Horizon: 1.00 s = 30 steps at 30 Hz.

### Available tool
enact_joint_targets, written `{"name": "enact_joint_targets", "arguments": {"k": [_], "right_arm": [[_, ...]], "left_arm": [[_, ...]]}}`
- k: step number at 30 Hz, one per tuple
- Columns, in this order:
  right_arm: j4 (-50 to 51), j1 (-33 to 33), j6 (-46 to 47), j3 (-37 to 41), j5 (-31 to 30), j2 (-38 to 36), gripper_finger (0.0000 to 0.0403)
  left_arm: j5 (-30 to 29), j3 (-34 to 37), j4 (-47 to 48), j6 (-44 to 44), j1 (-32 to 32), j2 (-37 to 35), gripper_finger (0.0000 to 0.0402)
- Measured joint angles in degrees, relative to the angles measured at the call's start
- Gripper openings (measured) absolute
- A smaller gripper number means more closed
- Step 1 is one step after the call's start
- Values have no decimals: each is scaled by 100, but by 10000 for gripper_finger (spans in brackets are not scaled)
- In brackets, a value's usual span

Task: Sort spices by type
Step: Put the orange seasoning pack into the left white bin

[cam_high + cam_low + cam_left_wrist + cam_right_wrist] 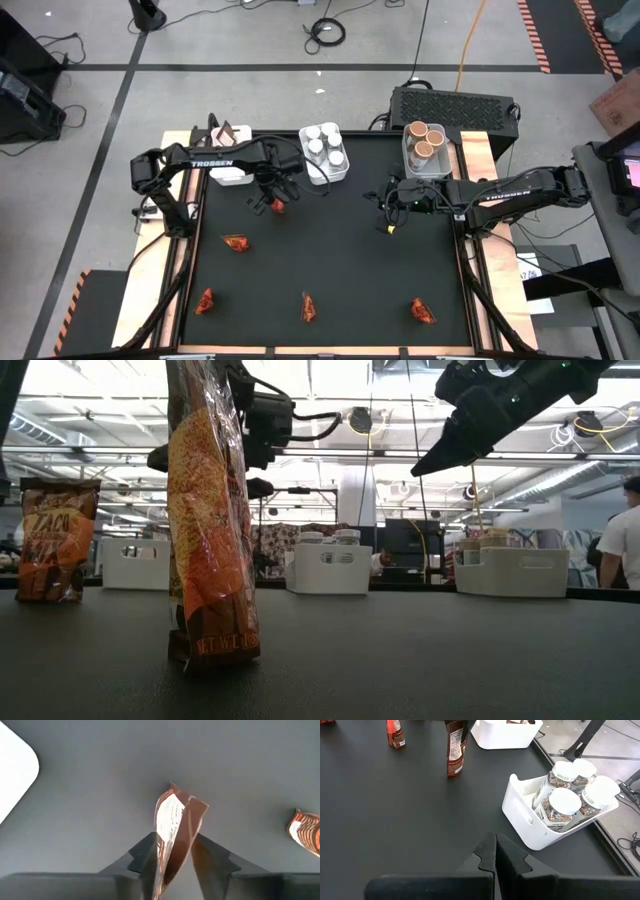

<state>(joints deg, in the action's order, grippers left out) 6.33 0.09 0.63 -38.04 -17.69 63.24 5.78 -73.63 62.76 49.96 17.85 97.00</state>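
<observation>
Item: sorting table, black top [350, 240]. Bins along the far edge: left bin [228, 172], holding a brown packet; middle bin [340, 172], holding four white-lidded jars [324, 147]; right bin [412, 165], holding three tan-topped tubs [424, 138]. Loose stock: four red-orange sachets standing on the table, one near the left edge [237, 243] and three in a row along the near edge [309, 307]. Item in hand: a fifth sachet [172, 827], standing upright between the fingers of the left gripper [272, 195], just in front of the left bin and not in it; the wrist view shows a narrow gap on at least one side of the packet, so whether the fingers are pinching it or letting go cannot be told. Right gripper [495, 857]: fingers pressed together, holding nothing, waiting above the table in front of the right bin. Handling note, as a judgement: the sachet belongs in the left bin with its like; carry it fully over the rim before releasing, keep it upright, and lift straight away so the fingers do not drag the crinkly film back out.
</observation>
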Motion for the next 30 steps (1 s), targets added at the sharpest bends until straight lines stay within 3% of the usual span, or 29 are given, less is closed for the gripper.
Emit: {"name": "enact_joint_targets", "arguments": {"k": [5,10,16,21,24,30], "right_arm": [[0,1,0,0,0,0,0],[0,-1,0,0,0,0,0],[2,-1,0,0,0,0,0],[-33,0,90,0,2,0,0],[-134,1,163,0,2,0,0],[-142,0,20,0,0,0,0]], "left_arm": [[-229,-201,83,-179,0,-197,179],[-636,-828,72,-1158,0,-430,224],[-944,-1365,89,-5286,47,-492,242],[-717,-1421,476,-8724,205,-486,242],[-493,-1420,664,-9950,294,-490,242],[-588,-1421,1260,-11660,306,-488,242]]}}
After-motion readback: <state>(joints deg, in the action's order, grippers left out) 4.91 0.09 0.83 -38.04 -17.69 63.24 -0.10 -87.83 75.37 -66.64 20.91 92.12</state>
